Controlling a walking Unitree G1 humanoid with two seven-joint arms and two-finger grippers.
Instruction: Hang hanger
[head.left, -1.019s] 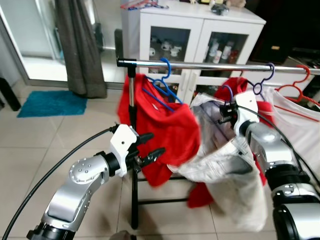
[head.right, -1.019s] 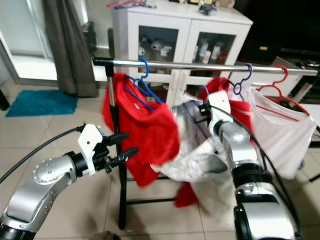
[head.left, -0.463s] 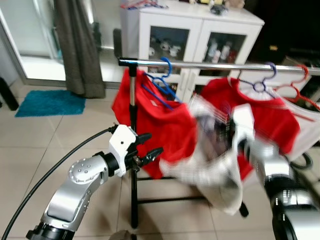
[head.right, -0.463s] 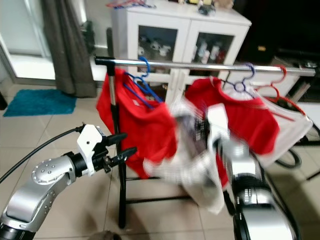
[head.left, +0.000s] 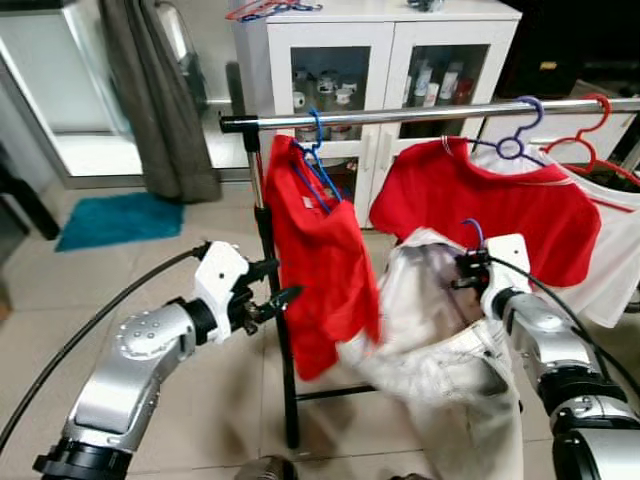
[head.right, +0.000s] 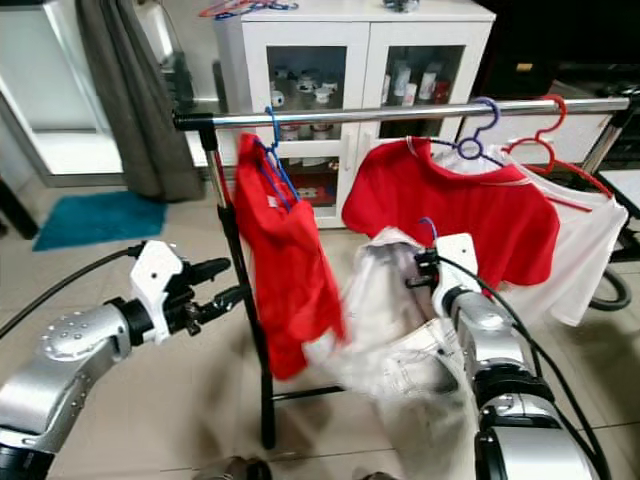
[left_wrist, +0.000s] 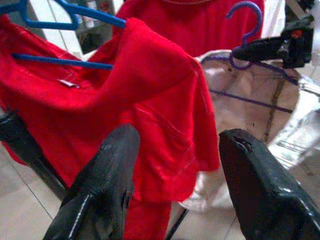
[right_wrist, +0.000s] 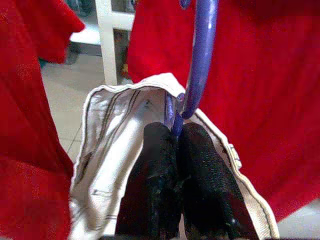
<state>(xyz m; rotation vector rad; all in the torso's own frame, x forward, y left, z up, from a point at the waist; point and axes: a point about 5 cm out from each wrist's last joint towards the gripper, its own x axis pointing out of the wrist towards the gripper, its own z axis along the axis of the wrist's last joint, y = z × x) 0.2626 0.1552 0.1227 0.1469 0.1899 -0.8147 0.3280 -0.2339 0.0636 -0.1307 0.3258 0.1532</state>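
- A teal mat (head.left: 118, 219) lies on the tiled floor at far left, below a grey curtain (head.left: 160, 100).
- The left gripper (head.left: 272, 296) is raised beside the rack's upright post (head.left: 272, 300), its two black fingers (left_wrist: 102, 190) spread wide with nothing between them, pointing toward the red clothes.
- A silver rail (head.left: 430, 113) runs across the scene from the post toward the right, in front of a white cabinet (head.left: 370, 70) with glass doors.
- Near the rail's left end a blue hanger (head.left: 318, 165) hooks over it, carrying a red shirt (head.left: 315, 265) that droops unevenly down past the left gripper.
- Further right, a second red shirt (head.left: 480, 205) hangs from the rail on a purple rail hanger (head.left: 518, 125).
- Below and in front of that shirt, well under the rail, the right gripper (head.left: 468, 272) has its fingers (right_wrist: 200, 185) pinched together on the neck of a small purple hanger (right_wrist: 200, 55); its hook (head.left: 472, 230) points up and is not on the rail.
- A white garment (head.left: 440, 350) with dark line print hangs from this held hanger and droops below the right gripper; in the right wrist view its collar opens around the fingers.
- At far right a red hanger (head.left: 598, 135) on the rail carries a white shirt (head.left: 615, 255).
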